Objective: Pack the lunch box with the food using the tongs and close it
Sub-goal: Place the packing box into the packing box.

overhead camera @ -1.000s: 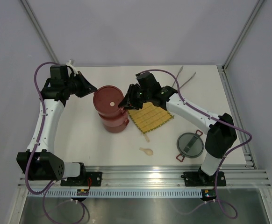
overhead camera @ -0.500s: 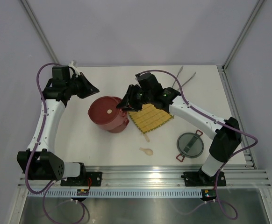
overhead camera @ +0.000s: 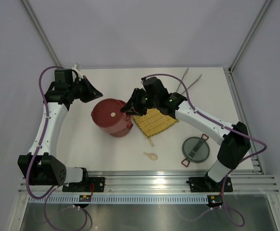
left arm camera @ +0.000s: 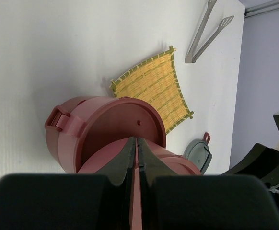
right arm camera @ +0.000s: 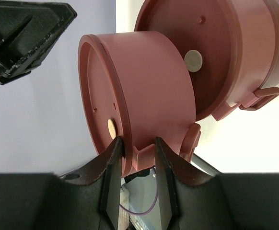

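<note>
Right gripper (right arm camera: 137, 143) is clamped on the lug at the rim of the top tier (right arm camera: 144, 91) and holds it tilted, up against the bottom tier (right arm camera: 226, 57). Left gripper (left arm camera: 136, 143) has its jaws shut on nothing and hangs just behind-left of the box (overhead camera: 113, 118). The box sits mid-table, just left of the mat (overhead camera: 154, 120). Tongs (overhead camera: 189, 82) lie at the back right, well apart and untouched. We see no food in any view.

We read the step as unstacking the tiers so they can be filled. The grip is on one small lug, so the tier can swing, and we'd keep the pinch firm and move slowly. Lift it clear of the bottom tier's rim before going sideways. Level it before setting down, since its disc lid could slide off. Put it on bare table, not on the mat, spoon (overhead camera: 151, 155) or grey lid (overhead camera: 196, 148). The left gripper could steady the bottom tier.
</note>
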You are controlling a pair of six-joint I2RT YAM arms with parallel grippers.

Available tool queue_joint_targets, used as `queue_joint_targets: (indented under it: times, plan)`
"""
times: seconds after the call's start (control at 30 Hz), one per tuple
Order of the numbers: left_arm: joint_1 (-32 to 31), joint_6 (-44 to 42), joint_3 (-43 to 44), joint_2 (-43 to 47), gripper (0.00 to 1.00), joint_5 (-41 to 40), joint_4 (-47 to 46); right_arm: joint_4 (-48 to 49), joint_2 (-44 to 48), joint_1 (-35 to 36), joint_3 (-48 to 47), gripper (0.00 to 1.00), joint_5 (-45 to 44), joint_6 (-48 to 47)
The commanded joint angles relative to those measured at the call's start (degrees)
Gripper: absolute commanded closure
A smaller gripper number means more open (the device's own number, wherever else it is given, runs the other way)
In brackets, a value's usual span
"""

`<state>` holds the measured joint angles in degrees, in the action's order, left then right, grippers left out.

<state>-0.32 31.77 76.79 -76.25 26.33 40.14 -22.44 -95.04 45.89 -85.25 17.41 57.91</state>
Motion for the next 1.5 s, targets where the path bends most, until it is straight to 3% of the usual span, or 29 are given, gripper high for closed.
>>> queue_joint_targets:
  times: [0.0, 0.73, 1.1, 1.23, 1.27, 1.33, 1.47]
  plan:
    - [-0.1, 0.0, 1.3, 0.1, 0.95, 1.2, -2.0, 4.3, 4.7, -0.9, -0.3, 1.00, -2.3, 2.5]
    - [-0.1, 0.0, 2.3, 5.3, 0.95, -1.4, 2.2, 19.3, 6.4, -3.5, 10.1, 1.00, -7.8, 17.2]
    - [-0.1, -1.1, -0.4, 10.6, 0.94, -1.8, 6.7, 21.8, 3.7, -1.9, 10.5, 1.00, -7.1, 18.5]
    - [-0.1, -1.5, -3.4, 11.3, 0.94, -2.6, 7.2, 20.9, 5.1, -1.4, 11.4, 0.83, -7.1, 16.4]
    - [-0.1, -1.7, -4.1, 11.3, 0.94, -3.0, 7.4, 20.2, 5.4, -1.2, 11.3, 0.70, -7.3, 15.9]
    - [-0.1, -2.1, -4.5, 11.4, 0.94, -4.8, 8.3, 18.8, 6.2, -1.2, 11.7, 0.54, -7.0, 13.9]
    - [0.1, -2.1, -3.4, 10.9, 0.95, -7.7, 9.7, 13.9, 7.3, -1.2, 11.0, 0.41, -6.5, 9.8]
